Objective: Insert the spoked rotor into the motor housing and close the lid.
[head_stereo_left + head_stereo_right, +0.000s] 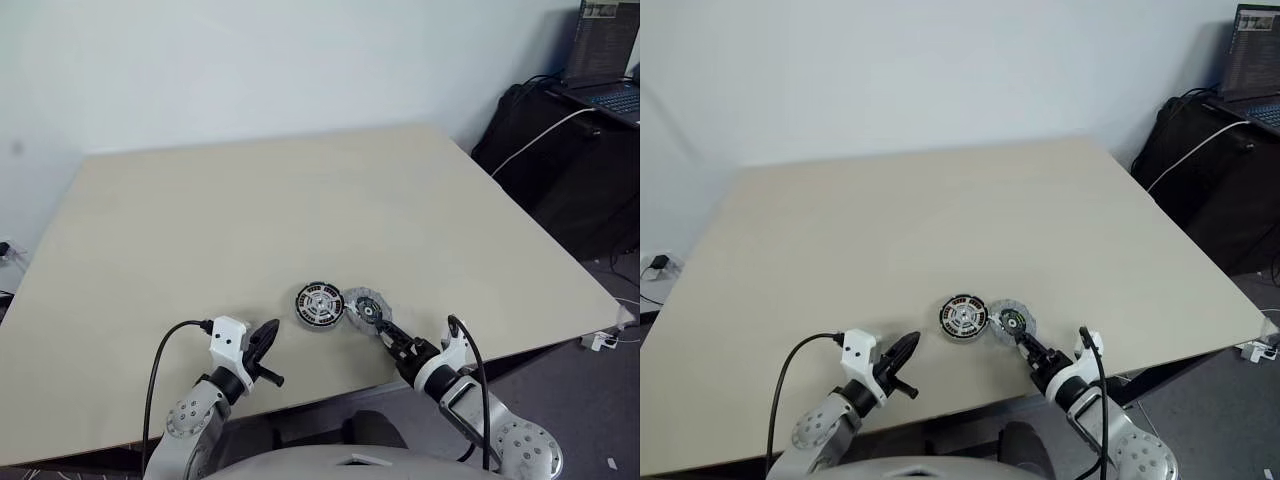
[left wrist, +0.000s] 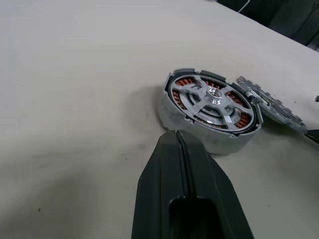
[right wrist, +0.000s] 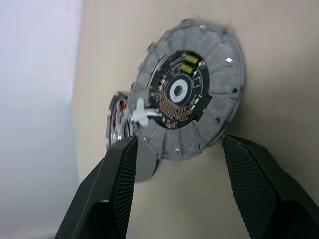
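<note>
Your left gripper had its fingers pressed shut on nothing, and it hovered low over the table near the front edge, pointing toward the parts. Just to its right sat the motor housing, flat on the table, with the spoked rotor already seated inside it above the copper windings. The lid lay beside the housing, touching its right rim and not yet on top. Your right gripper had its fingers spread apart, one on each side of the lid's near rim, not closed on it.
</note>
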`<state>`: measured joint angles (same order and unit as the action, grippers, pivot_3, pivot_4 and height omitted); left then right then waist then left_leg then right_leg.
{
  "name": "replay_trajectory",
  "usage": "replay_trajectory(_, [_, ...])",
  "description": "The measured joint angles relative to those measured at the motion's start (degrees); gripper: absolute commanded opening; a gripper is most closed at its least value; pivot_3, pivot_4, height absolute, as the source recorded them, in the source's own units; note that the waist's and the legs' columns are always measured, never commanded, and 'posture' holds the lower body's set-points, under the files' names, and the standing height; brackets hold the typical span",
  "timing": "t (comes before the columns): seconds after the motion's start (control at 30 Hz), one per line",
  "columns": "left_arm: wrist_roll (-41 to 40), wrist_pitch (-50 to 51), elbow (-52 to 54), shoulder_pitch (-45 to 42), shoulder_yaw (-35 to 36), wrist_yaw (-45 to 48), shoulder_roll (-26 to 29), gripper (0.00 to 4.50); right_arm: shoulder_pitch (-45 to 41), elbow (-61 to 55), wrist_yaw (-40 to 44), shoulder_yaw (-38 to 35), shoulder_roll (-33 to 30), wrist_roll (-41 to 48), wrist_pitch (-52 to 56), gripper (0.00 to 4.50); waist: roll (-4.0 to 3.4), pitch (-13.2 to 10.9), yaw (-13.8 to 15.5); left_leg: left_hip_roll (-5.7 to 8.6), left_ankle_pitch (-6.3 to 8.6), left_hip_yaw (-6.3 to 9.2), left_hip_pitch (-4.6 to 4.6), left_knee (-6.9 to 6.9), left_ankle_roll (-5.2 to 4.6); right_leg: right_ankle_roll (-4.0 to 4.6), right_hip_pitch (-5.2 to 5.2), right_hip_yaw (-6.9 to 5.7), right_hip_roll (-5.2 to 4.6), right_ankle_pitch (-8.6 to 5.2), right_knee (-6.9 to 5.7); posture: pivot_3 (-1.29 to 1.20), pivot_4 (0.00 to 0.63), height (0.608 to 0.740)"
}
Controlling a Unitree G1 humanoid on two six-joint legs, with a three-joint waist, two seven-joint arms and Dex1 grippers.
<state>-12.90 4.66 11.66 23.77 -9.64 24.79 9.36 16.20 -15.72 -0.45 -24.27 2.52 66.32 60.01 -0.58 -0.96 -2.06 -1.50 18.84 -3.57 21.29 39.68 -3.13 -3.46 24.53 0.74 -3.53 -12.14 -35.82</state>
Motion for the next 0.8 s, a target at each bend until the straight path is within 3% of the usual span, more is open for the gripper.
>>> replay_trajectory(0.8, [0.0, -0.1, -0.2, -0.9, 0.1, 0.3, -0.1, 0.0, -0.5, 2.6, 0.1, 2.3, -2.0, 1.2, -5.2, 2.88, -0.02, 0.1, 0.0, 0.03, -0.03, -0.02, 0.09, 0.01, -0.03, 0.0, -0.15, 0.01, 0.05, 0.01, -0.02, 0.0, 0.0, 0.74])
